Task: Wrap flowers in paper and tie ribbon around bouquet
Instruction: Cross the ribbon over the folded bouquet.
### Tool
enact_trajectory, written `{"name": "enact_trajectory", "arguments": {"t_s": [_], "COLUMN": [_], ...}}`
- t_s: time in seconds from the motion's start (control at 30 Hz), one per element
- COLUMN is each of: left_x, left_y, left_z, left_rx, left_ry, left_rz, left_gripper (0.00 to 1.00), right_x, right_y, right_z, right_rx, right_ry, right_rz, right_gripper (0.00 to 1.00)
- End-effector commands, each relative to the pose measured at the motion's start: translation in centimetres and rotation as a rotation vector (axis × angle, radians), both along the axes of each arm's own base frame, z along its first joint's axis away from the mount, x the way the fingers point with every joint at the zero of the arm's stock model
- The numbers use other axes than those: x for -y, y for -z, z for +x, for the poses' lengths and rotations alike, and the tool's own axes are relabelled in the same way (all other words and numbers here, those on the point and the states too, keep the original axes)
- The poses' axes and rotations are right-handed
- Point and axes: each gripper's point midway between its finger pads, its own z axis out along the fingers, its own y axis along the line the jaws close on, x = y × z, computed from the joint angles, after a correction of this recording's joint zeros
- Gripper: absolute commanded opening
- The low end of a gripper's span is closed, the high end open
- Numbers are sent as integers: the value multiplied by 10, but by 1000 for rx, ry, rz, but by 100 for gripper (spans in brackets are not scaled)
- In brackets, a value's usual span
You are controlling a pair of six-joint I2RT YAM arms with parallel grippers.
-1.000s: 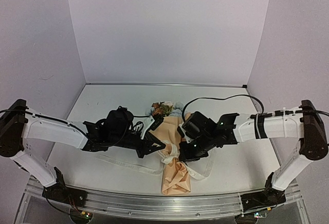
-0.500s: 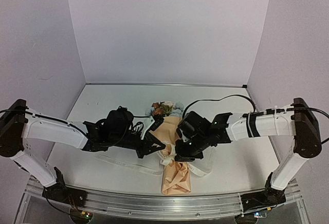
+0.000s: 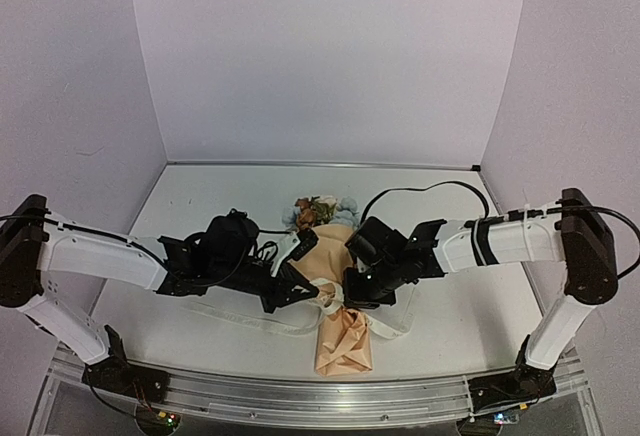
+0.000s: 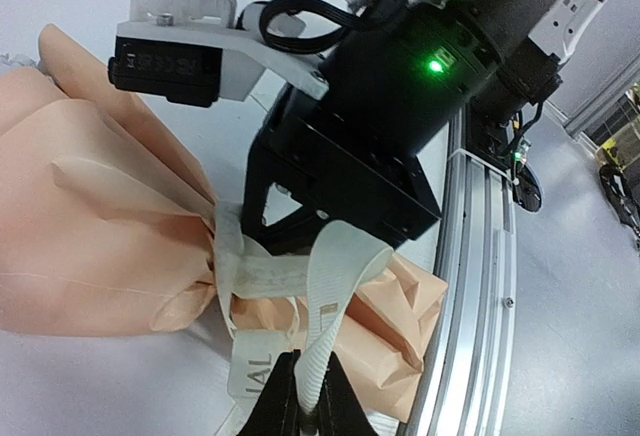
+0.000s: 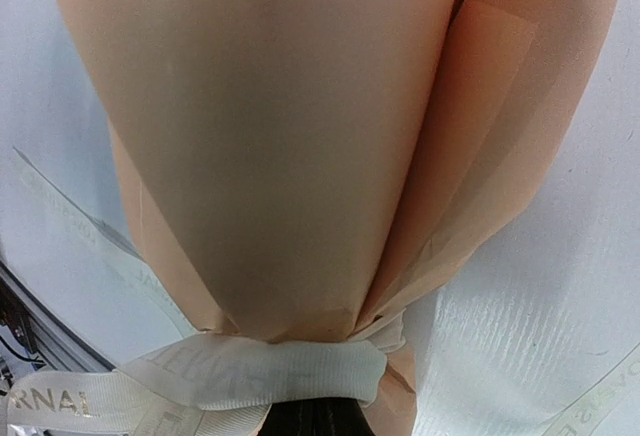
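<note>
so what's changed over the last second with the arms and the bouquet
the right gripper slid left, in to the tied neck of the bouquet, its arm stretching further out, shut on the ribbon as before. the left gripper barely moved and still pinches the ribbon. the bouquet lies where it was.

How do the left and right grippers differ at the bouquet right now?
The left gripper pinches a loose strand of the ribbon running off the bouquet; the right gripper is shut with its tips against the ribbon band at the neck, a pinch there unclear. The left gripper reaches in from the bouquet's left, the right gripper from its right. Both are closed, meeting near the wrapped neck.
</note>
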Motion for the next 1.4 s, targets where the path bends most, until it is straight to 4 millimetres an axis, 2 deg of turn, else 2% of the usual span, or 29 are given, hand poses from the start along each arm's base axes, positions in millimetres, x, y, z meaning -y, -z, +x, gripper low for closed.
{"name": "enact_trajectory", "arguments": {"t_s": [0.0,0.1,0.2,0.3,0.43,0.53,0.6,0.67,0.73,0.93,1.0,1.1,1.2,1.37], "left_x": [-9,-13,-19,-29,-42,-48,-54,-61,-63,-37,-34,-31,-21,-10], "left_y": [1,12,14,2,-10,-29,-43,-54,-58,-34,-15,-5,-4,11], "left_z": [-19,-26,-26,-22,-20,-16,-9,8,24,52,64,79,84,87], "left_rx": [-13,-26,-36,-39,-34,-17,16,59,58,0,-36,-65,-53,-74], "left_ry": [1,-14,-65,-139,-210,-242,-290,-363,-371,-254,-238,-211,-167,-124], "left_rz": [15,48,59,13,-23,-61,-93,-118,-131,-7,52,54,63,87], "left_gripper": [9,12,18,28,32,35,40,46,46,44,40,37,35,32], "right_x": [-11,-15,-17,-17,-19,-20,-20,-20,-21,-23,-24,-24,-24,-21], "right_y": [-10,-9,-9,-9,-9,-9,-8,-8,-9,-6,-4,-1,1,-1], "right_z": [21,22,23,23,23,23,23,23,23,21,23,24,26,28], "right_rx": [77,82,93,98,96,94,93,92,92,89,97,104,116,145], "right_ry": [15,14,8,-3,-14,-15,-14,-17,-21,-37,-32,-26,-15,-6], "right_rz": [23,38,47,46,48,51,50,51,53,60,66,71,81,87], "right_gripper": [0,0,0,0,0,0,0,0,0,0,0,0,0,0]}}
